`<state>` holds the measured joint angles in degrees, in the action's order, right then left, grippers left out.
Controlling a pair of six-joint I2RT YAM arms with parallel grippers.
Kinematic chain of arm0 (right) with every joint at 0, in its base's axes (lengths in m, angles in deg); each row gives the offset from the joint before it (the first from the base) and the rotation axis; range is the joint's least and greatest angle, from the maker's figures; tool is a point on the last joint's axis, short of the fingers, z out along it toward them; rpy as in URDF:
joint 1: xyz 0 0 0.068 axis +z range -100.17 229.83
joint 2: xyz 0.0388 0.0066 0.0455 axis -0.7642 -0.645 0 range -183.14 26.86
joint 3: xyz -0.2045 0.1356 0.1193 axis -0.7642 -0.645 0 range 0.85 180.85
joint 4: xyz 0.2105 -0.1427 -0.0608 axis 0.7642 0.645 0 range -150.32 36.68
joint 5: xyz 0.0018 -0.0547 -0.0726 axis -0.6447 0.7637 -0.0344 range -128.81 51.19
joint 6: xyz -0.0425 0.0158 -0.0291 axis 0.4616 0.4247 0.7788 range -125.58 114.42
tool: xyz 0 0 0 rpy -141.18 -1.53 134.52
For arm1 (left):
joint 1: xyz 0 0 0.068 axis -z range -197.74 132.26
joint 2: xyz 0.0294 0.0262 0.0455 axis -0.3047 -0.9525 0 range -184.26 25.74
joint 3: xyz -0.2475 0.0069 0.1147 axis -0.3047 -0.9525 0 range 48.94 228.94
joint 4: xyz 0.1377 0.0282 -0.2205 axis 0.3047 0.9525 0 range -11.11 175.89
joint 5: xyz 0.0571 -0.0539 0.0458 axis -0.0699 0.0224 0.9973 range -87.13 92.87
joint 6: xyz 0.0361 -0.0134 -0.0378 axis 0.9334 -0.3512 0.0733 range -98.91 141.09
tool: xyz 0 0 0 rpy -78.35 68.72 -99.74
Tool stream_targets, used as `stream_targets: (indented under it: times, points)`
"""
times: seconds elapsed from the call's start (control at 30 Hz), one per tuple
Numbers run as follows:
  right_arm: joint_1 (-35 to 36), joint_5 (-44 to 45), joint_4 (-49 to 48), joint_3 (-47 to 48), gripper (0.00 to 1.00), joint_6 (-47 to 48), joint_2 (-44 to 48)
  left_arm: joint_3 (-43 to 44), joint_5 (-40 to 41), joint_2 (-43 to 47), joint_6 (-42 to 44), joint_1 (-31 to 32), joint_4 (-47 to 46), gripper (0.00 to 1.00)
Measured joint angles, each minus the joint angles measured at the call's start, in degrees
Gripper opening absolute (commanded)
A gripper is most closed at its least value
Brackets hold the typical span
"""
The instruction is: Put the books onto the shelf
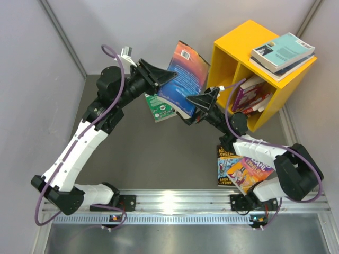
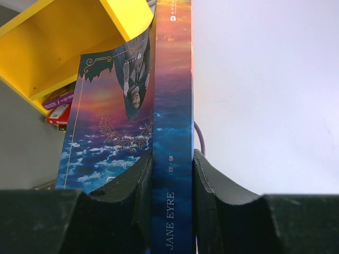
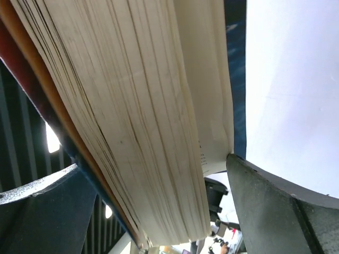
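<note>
A dark blue book point(image 1: 185, 74) hangs tilted in the air left of the yellow shelf point(image 1: 228, 47). My left gripper point(image 1: 164, 78) is shut on its spine point(image 2: 172, 132), which reads "JANE EYRE", with one finger pressed on each cover. My right gripper point(image 1: 204, 100) stands open under the book's lower right corner. Its jaws straddle the fanned page edges point(image 3: 132, 106), and the right finger point(image 3: 249, 180) touches the blue cover. More books point(image 1: 251, 95) lean inside the shelf's right compartment. Two lie on top of the shelf point(image 1: 283, 53).
A green book point(image 1: 159, 108) lies on the dark table below the held one. A few colourful paperbacks point(image 1: 241, 169) are stacked beside the right arm's base. Grey walls close in the table on the left and at the back. The shelf's left compartment point(image 2: 47, 47) opens toward the arms.
</note>
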<state>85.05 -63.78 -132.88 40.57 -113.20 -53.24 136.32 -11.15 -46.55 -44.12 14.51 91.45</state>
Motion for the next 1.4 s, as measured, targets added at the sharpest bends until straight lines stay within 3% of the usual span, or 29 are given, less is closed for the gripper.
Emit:
stream_targets:
  times: [0.27, 0.57, 0.77, 1.07, 1.17, 1.2, 1.27, 1.3, 1.4]
  points:
    - [-0.13, 0.57, -0.74, 0.09, 1.0, -0.55, -0.02, 0.63, -1.27, -0.79, -1.49, -0.46, -0.94, 0.0]
    - [-0.39, 1.25, -1.92, -1.46, 1.0, -0.59, 0.55, 8.57, -3.5, -5.66, -1.16, -1.9, 0.42, 0.0]
    - [-0.5, 1.86, -2.03, -1.7, 1.0, -0.57, 0.52, 9.46, -3.56, -6.01, -1.66, -2.21, 0.39, 0.0]
    - [-0.92, 3.19, -2.08, 4.7, 1.0, -1.05, -2.6, 9.44, -3.52, -5.97, -2.62, -2.32, 0.35, 0.0]
    - [-1.42, 3.58, -2.03, 6.29, 0.79, -1.4, -3.45, 8.26, -3.45, -5.22, -2.6, -2.32, 0.28, 0.0]
    - [-1.64, 3.61, -1.99, 6.54, 0.57, -1.44, -3.5, 7.87, -3.5, -4.94, -2.56, -2.32, 0.61, 0.0]
    - [-2.27, 3.54, -2.54, 6.84, 0.33, -1.66, -3.48, 7.34, -3.21, -4.39, -1.79, -2.32, 1.99, 0.0]
    - [-2.71, 3.3, -3.02, 6.86, 0.17, -2.01, -3.3, 7.3, -2.64, -4.24, -1.09, -2.38, 2.89, 0.0]
    - [-3.87, 2.29, -3.04, 6.75, 0.0, -2.38, -2.19, 7.21, -1.42, -4.09, 0.39, -2.69, 5.16, 0.0]
